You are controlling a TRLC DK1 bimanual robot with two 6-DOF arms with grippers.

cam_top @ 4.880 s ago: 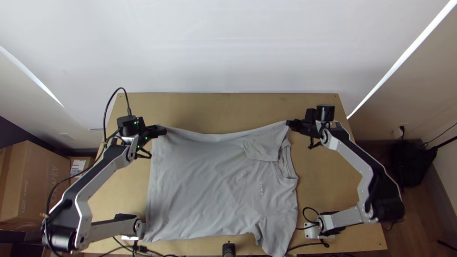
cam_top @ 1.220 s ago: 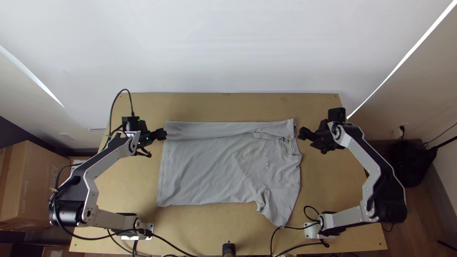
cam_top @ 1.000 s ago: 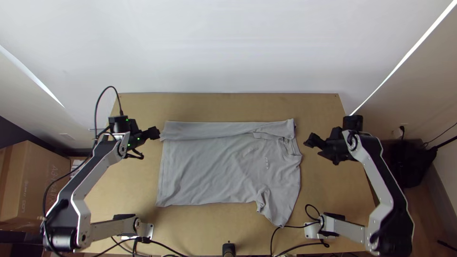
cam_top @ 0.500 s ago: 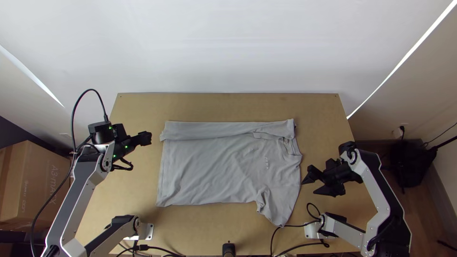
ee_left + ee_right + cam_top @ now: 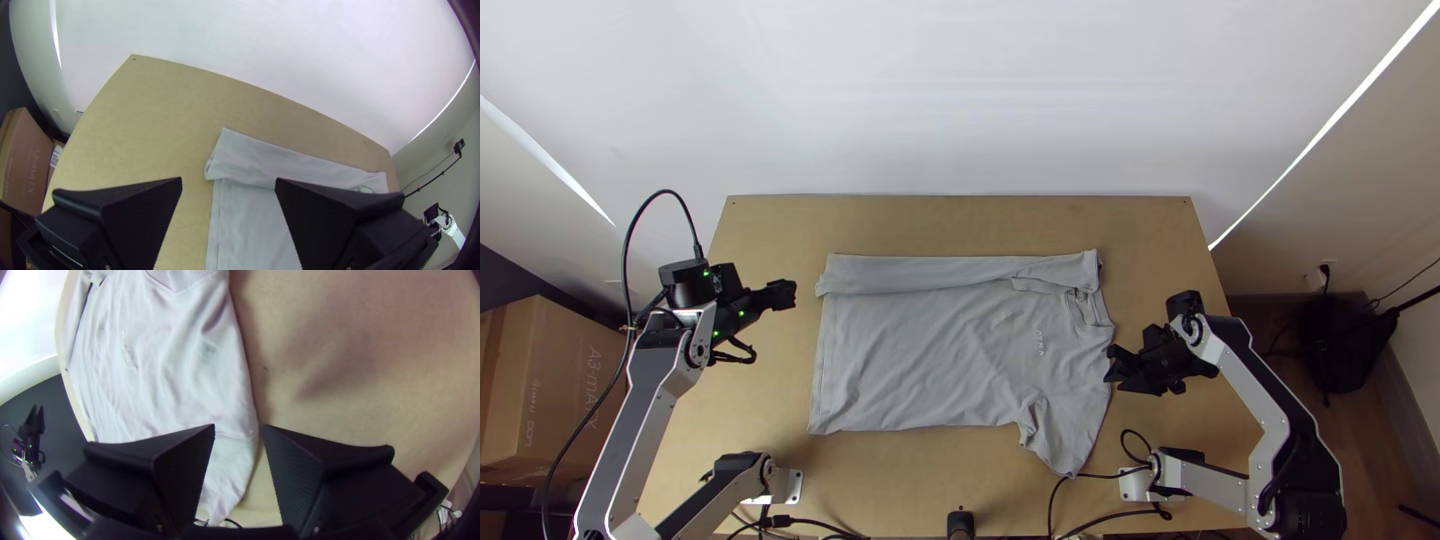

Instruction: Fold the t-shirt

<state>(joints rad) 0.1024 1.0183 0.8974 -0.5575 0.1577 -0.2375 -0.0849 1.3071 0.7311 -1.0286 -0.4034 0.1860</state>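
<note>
1. My left claw [image 5: 782,294] hangs with its fingers spread wide; the shirt [image 5: 940,350] lies to its right, a little apart.
2. My right claw [image 5: 1112,368] has its fingers parted too, right at the shirt's side edge; I can't tell whether it touches the cloth.
3. Left of that claw, the shirt lies flat on the table [image 5: 960,222], its far side folded over in a strip, collar [image 5: 1084,308] beyond the claw, sleeve [image 5: 1065,440] on the claw's near side.

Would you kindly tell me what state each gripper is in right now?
Left gripper: open, holding nothing.
Right gripper: open, nothing between its fingers.
</note>
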